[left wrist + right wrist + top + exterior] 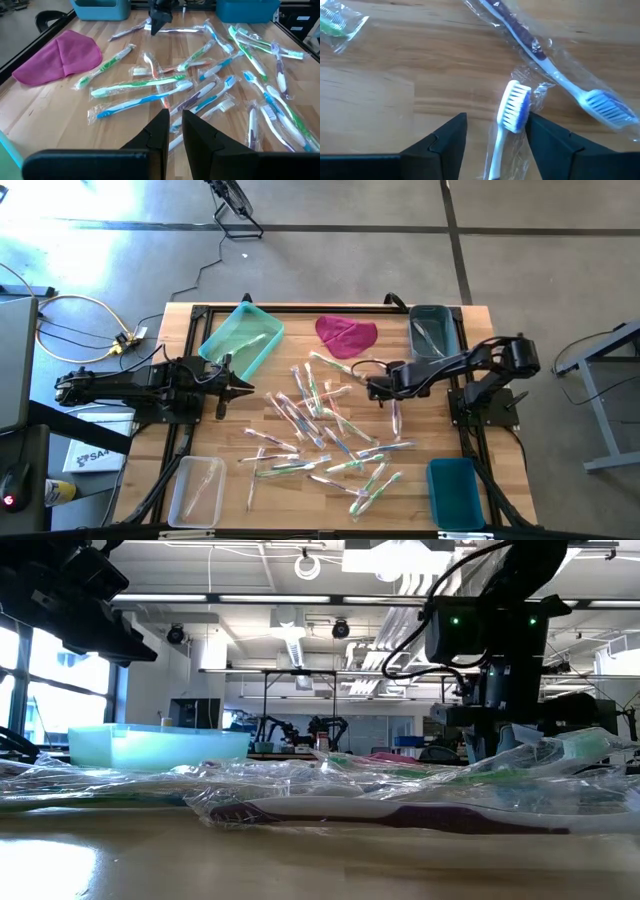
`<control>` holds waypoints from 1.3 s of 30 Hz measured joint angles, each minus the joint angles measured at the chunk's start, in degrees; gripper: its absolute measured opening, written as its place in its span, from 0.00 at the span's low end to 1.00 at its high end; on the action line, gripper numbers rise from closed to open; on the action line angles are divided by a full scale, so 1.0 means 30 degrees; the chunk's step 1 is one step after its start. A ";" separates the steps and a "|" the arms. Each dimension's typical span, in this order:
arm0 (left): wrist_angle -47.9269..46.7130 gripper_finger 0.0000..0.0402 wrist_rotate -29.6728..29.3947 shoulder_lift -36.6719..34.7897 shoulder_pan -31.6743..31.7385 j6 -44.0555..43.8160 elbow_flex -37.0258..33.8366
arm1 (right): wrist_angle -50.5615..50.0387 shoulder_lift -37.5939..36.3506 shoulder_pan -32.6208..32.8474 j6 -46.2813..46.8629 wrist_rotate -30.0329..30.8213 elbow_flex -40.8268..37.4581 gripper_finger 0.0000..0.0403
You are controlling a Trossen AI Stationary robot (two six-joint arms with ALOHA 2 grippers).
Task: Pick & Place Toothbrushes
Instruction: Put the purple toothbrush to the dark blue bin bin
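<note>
Closest to us, a white-bristled wrapped toothbrush (512, 112) lies on the wooden tabletop (395, 75) between our right gripper (496, 131) fingers, which stand wide. Our left gripper (173, 131), nearly closed and empty, waits beside the scattered toothbrushes (320, 430). The slick wrapper could slip away on closing.

Magenta cloth (346, 335); four bins (241, 340)

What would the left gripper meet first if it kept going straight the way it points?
Most likely the toothbrushes scattered just ahead of the left gripper, its fingers nearly shut; farther along that line is the right gripper. Depth is hard to judge.
</note>
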 joint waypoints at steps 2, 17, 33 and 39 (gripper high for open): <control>0.0007 0.12 0.0003 -0.0006 0.0003 0.0003 0.0000 | 0.0143 0.0370 0.0001 -0.0090 -0.0072 0.0019 0.46; 0.0044 0.12 0.0002 -0.0005 0.0001 -0.0001 0.0000 | 0.0632 0.0324 -0.0008 -0.1277 0.0101 -0.0037 0.04; 0.0051 0.12 0.0006 0.0000 0.0005 -0.0001 0.0000 | 0.2101 -0.2081 -0.0007 -0.3225 0.0515 -0.0168 0.02; 0.0057 0.12 0.0004 -0.0006 0.0003 -0.0008 0.0000 | 0.3917 -0.3938 0.0001 -0.5117 0.1137 -0.0146 0.02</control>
